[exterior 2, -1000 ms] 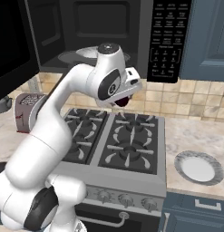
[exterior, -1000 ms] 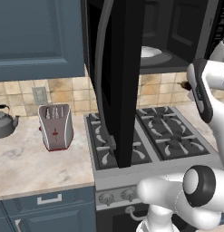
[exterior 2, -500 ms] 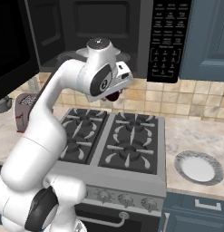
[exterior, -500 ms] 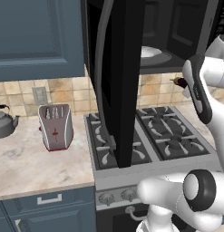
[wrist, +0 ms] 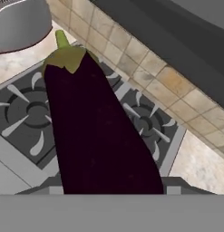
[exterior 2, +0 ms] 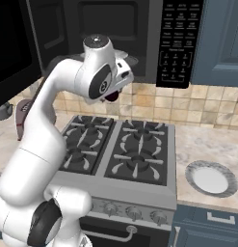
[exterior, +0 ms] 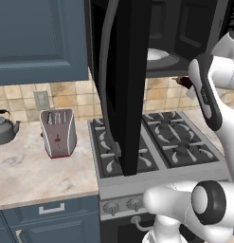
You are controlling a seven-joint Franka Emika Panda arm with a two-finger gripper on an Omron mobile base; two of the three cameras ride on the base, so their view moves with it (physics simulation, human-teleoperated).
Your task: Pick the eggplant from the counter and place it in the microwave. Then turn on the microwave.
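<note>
The dark purple eggplant (wrist: 99, 136) with its green cap hangs in the air over the stove, and my gripper (exterior 2: 113, 94) is shut on it. From the right base view the eggplant (exterior 2: 111, 97) peeks out under the white hand, just below the microwave (exterior 2: 139, 29) cavity. In the left base view the eggplant (exterior: 184, 82) sits beside the wrist, under the white round plate (exterior: 156, 54) inside. The microwave door (exterior: 125, 80) stands swung wide open to the left. The fingertips are on either side of the eggplant in the hand view.
A grey gas stove (exterior: 161, 142) lies under the hand. On the beige counter (exterior: 33, 171) stand a silver toaster (exterior: 57, 133) and a kettle (exterior: 2, 128). A round plate (exterior 2: 210, 178) rests on the counter right of the stove. The keypad (exterior 2: 176, 41) faces forward.
The hand with the eggplant has moved up a little and leftward, closer under the microwave opening. The jaws keep the same grip.
</note>
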